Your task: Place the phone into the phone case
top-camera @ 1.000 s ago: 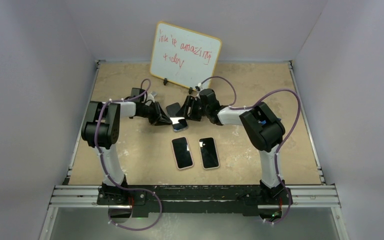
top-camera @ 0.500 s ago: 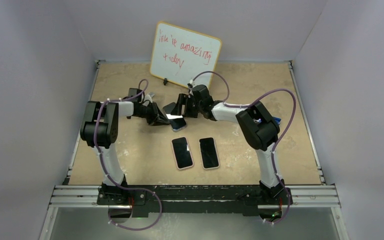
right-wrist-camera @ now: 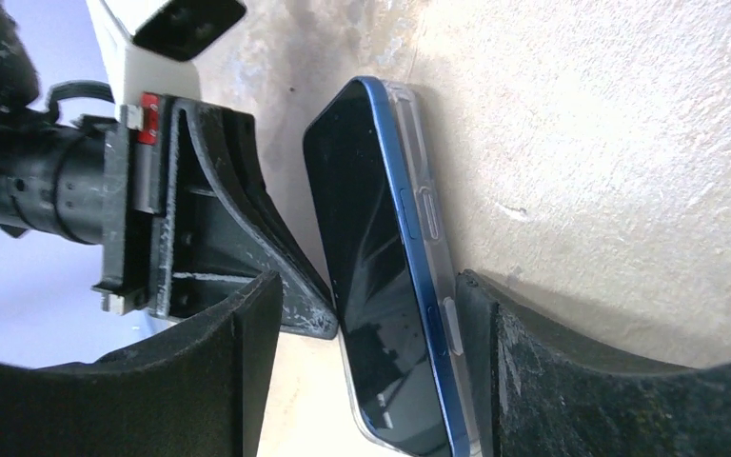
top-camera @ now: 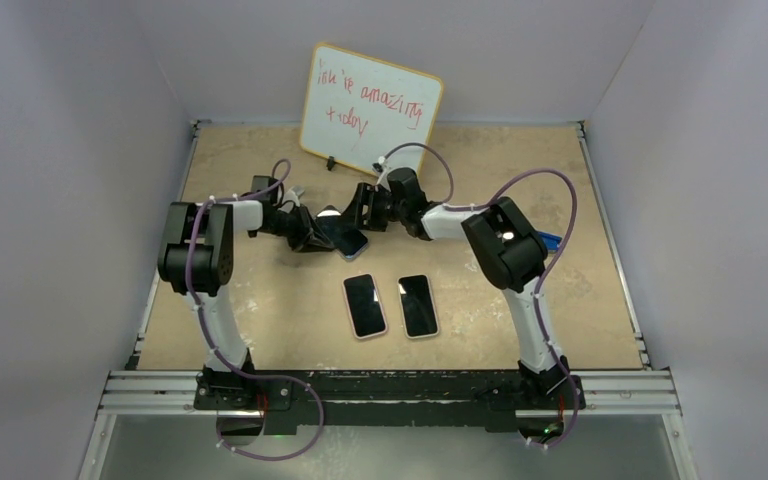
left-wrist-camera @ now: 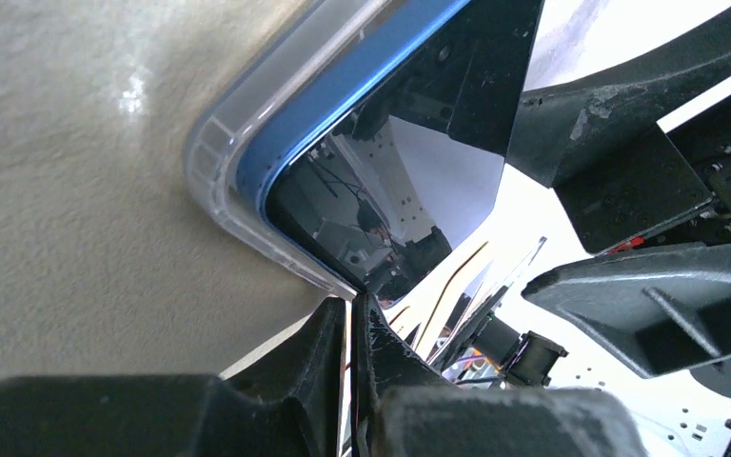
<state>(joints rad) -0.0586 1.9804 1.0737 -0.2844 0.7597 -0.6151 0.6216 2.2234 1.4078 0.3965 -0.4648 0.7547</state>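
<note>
A blue-framed phone (top-camera: 348, 238) with a dark screen sits in a clear phone case (right-wrist-camera: 411, 124) and lies about flat on the table. My right gripper (right-wrist-camera: 369, 286) is open and straddles it; one finger (right-wrist-camera: 533, 381) touches the case's side, the other is clear of the screen. My left gripper (left-wrist-camera: 350, 309) is shut, its tips against the phone's edge by the screen (left-wrist-camera: 362, 200). The clear case rim (left-wrist-camera: 233, 124) wraps the blue frame. In the top view the left gripper (top-camera: 320, 232) and right gripper (top-camera: 362, 212) meet at the phone.
Two other phones in light cases (top-camera: 365, 305) (top-camera: 418, 305) lie flat side by side nearer the arm bases. A whiteboard (top-camera: 370, 108) with red writing leans at the back wall. A blue object (top-camera: 550, 240) shows behind the right arm.
Both grippers and the phone have shifted a little back and to the left. The right arm's wrist has swung further left over the phone.
</note>
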